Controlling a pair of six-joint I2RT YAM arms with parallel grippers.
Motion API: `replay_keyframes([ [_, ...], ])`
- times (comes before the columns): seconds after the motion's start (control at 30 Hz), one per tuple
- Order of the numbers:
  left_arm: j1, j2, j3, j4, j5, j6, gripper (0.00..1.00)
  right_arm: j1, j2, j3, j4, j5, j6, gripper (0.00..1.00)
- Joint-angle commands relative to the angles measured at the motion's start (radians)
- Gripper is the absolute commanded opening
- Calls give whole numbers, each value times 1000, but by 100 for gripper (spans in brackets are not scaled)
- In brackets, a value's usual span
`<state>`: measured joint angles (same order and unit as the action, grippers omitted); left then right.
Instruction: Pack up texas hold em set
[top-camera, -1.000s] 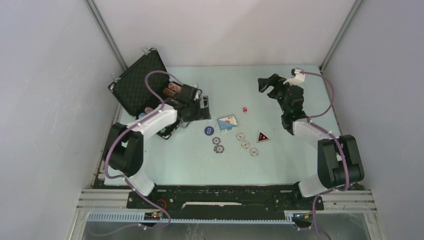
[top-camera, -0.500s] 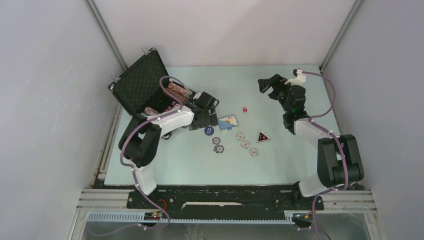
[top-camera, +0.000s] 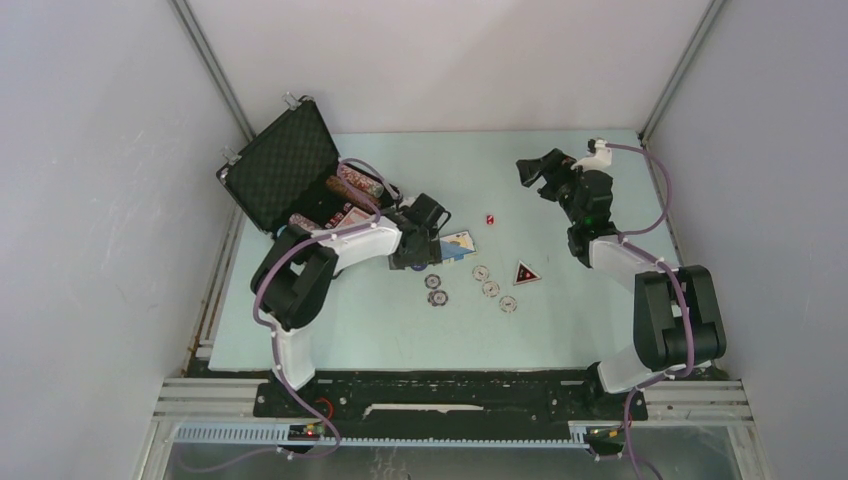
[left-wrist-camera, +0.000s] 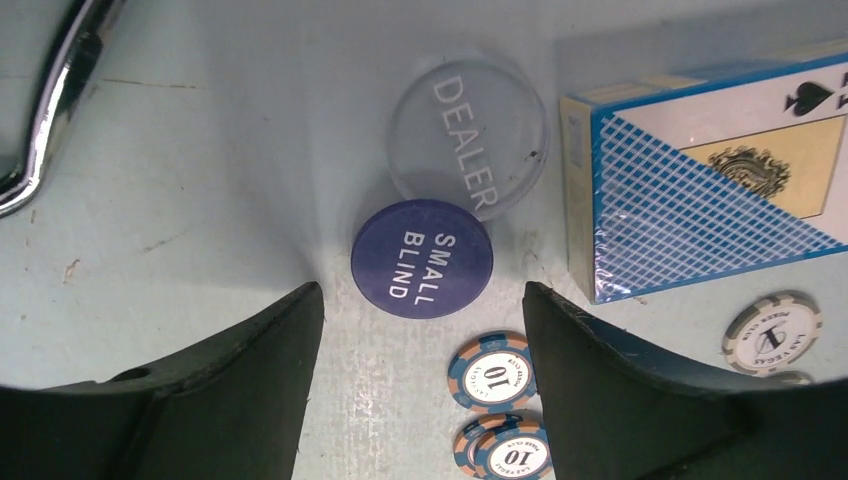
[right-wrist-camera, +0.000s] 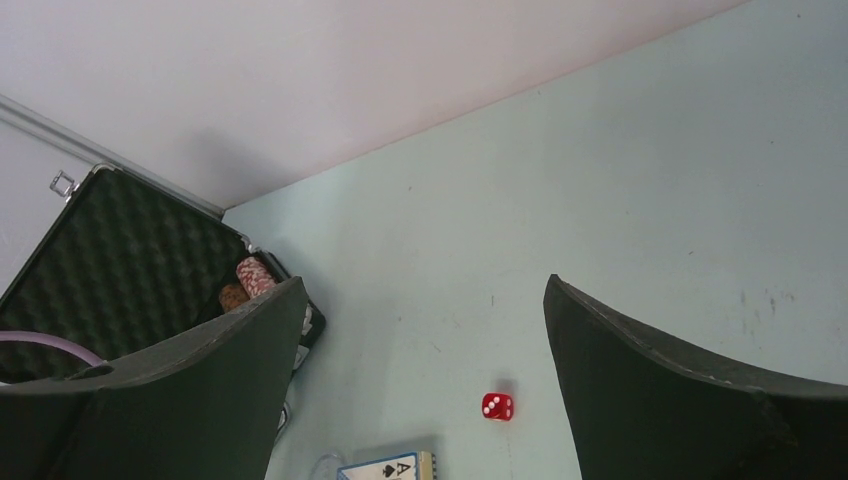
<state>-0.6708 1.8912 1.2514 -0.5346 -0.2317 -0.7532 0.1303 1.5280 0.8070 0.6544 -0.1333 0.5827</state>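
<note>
Two grippers, both with jaws apart, neither one gripping anything. Your left gripper hangs low over the table; its fingers stand either side of the blue SMALL BLIND button, bare table showing on each side, so nothing is pinched. That button lies flat, its far edge meeting the clear DEALER button; can't tell which overlaps which. The card deck, in a blue-and-white box, lies flat just right of both buttons. Orange-and-blue 10 chips lie near the right finger, and a pale chip sits just beside the deck's near corner. The case's silver handle shows at the left edge of the left wrist view.

From the top view, the case sits open at the far left of the table, lid leaning back, with chip rows in its base. Your left arm reaches just right of it, to the spot beside the deck. The red die lies alone between the arms; loose chips and a red triangular piece lie nearer you. Your right gripper is raised at the far right, well apart from every piece; its fingers are spread wide, with table, the small die and the edge of the card deck seen between them.
</note>
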Motion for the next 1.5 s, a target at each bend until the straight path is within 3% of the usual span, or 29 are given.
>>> replay_keyframes([
  [0.0, -11, 19, 73, -18, -9, -14, 76, -6, 5, 24, 29, -10, 15, 98],
  [0.2, -13, 30, 82, -25, -31, 6, 66, -8, 6, 24, 32, -19, 16, 96],
  [0.87, -16, 87, 125, -80, -101, 58, 67, -31, 16, 24, 34, -46, 38, 95],
  [1.03, -19, 87, 132, -77, -99, 65, 59, -35, 21, 24, 35, -51, 43, 95],
  [1.2, -19, 54, 146, -89, -115, 88, 50, -35, 19, 24, 35, -52, 42, 94],
  [1.47, -8, -80, 178, -182, -174, 186, 50, -35, 18, 25, 36, -52, 39, 93],
])
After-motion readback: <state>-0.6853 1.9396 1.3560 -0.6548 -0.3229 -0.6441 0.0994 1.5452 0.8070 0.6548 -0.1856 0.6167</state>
